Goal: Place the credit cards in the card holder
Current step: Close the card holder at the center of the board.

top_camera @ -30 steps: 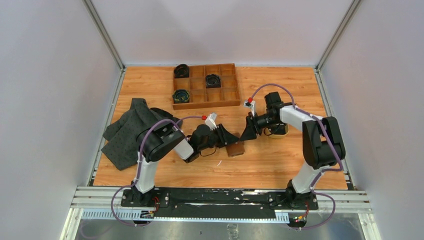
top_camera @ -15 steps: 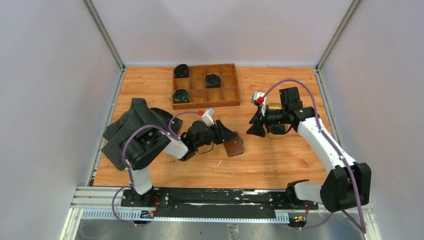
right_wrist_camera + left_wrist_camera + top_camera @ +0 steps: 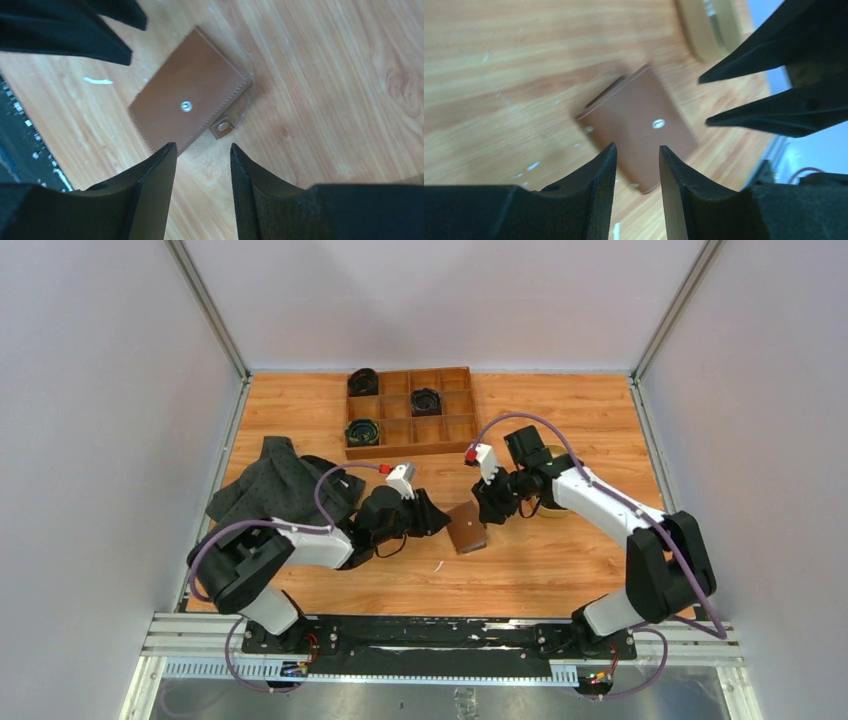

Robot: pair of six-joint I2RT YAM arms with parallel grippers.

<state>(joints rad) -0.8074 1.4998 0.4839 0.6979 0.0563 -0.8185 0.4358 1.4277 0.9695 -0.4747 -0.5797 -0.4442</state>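
Observation:
The brown leather card holder (image 3: 467,528) lies closed and flat on the wooden table, snap stud up. It also shows in the left wrist view (image 3: 639,130) and the right wrist view (image 3: 187,110), with its small strap tab (image 3: 222,127) sticking out. My left gripper (image 3: 435,520) (image 3: 636,147) is open and empty, just left of the holder. My right gripper (image 3: 487,512) (image 3: 202,145) is open and empty, just above the holder's right edge. Both point at it from opposite sides. No credit cards are visible.
A tan oval dish (image 3: 556,506) (image 3: 709,30) sits right of the holder, partly hidden by the right arm. A wooden compartment tray (image 3: 410,420) with black coiled items stands at the back. A dark cloth (image 3: 270,490) lies at the left.
My right gripper has moved a little left from beside the tan dish to the card holder. The left arm's elbow has dropped left; its gripper stays by the holder.

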